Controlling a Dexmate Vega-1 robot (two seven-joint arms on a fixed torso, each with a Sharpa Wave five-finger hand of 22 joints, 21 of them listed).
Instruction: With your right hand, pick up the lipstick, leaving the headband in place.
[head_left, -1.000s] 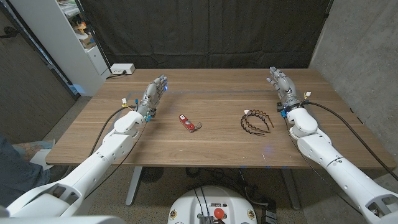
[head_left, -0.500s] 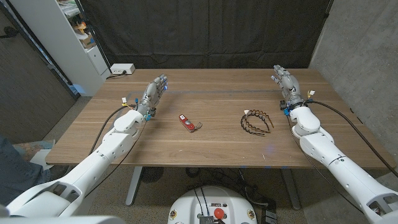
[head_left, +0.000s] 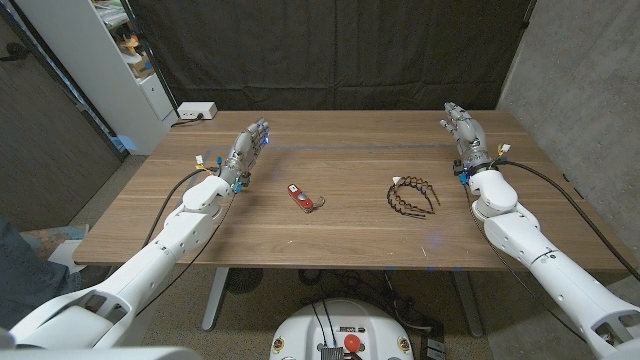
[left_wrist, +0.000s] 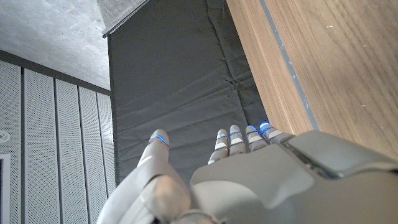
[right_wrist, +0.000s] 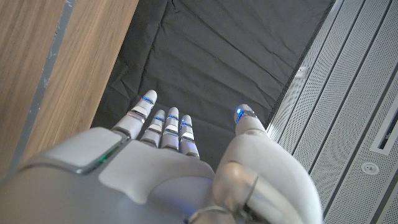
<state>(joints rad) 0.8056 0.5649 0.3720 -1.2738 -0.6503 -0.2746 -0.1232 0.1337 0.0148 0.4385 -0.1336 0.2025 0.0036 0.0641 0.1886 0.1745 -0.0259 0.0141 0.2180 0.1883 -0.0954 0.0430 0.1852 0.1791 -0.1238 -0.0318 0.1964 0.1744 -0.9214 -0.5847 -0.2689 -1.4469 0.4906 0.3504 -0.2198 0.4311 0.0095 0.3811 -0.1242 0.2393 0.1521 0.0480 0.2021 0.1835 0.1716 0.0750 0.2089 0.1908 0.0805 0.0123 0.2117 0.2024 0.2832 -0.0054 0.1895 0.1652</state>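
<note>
While the lipstick (head_left: 300, 197) lies untouched on the table (head_left: 350, 240), just left of the headband (head_left: 413, 195), I note that the right robot hand (head_left: 466, 134) has drifted over the last second toward the table's right edge, away from the headband and farther from the lipstick. Its fingers are spread and it holds nothing. I judge this as no progress toward the grasp: the reach has not begun, and the right arm must pass over or around the headband without touching it. The left robot hand (head_left: 247, 152) has not moved; it stands far left of the headband, fingers extended, empty.

The head view gives me the layout of both objects. The right wrist view gives what the head view lacks: a close look at the extended, separated fingers (right_wrist: 163, 127) against the dark curtain (right_wrist: 217, 56).
</note>
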